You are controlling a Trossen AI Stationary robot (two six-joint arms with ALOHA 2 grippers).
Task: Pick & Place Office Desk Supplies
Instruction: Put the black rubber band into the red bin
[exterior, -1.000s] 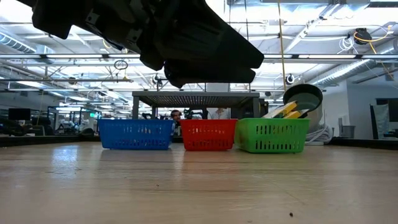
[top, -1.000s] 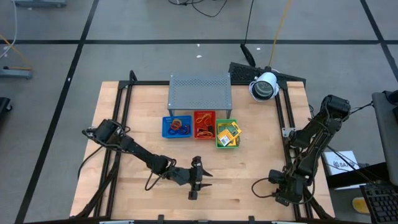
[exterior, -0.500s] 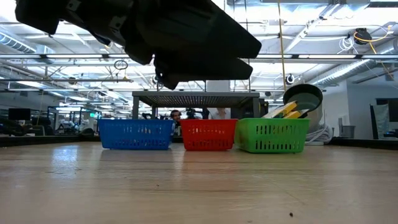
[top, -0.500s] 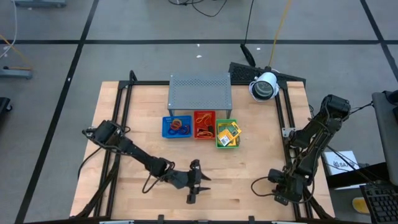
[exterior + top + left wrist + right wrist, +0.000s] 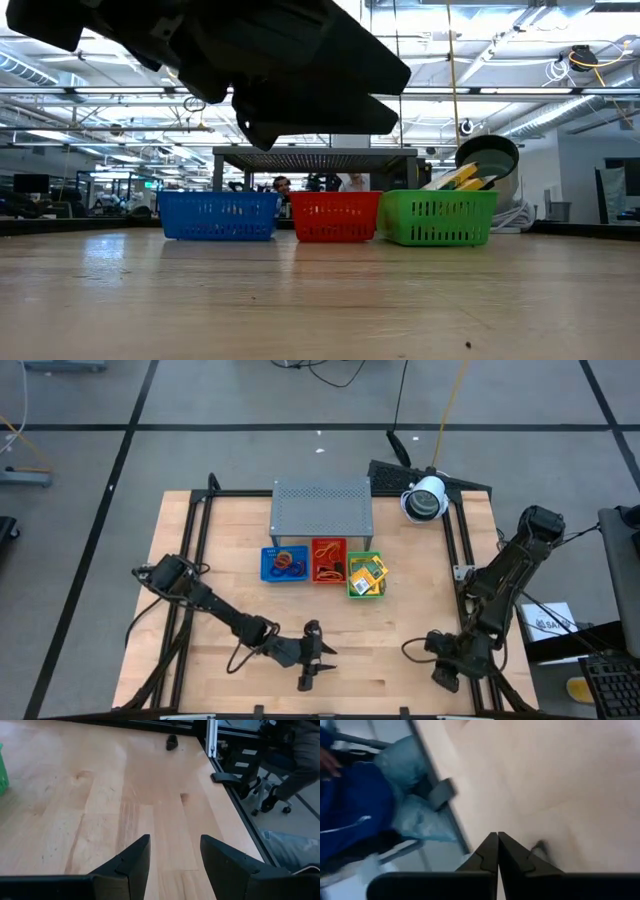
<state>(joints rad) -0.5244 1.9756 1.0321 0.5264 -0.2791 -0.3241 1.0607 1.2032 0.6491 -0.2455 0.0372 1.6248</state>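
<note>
The left tool (image 5: 308,668), spread and empty, has slid toward the lower centre of the table (image 5: 400,650); the right tool (image 5: 443,676), clenched, shifted slightly. The supplies (image 5: 366,573) lie sorted in the trays (image 5: 322,545), so the job looks finished.

- Table (image 5: 420,630): pale wood planks, smooth, satin sheen.
- Shelf (image 5: 322,505): grey perforated metal, matt.
- Trays (image 5: 336,216): slotted plastic, slightly glossy.
- Left gripper (image 5: 172,857) fingers (image 5: 134,860): matt black plastic.

Three small trays stand in a row: one blue tray (image 5: 284,564), one red tray (image 5: 328,560), one green tray (image 5: 366,576). One grey perforated shelf (image 5: 321,505) stands behind them. Two robot arms are present.
</note>
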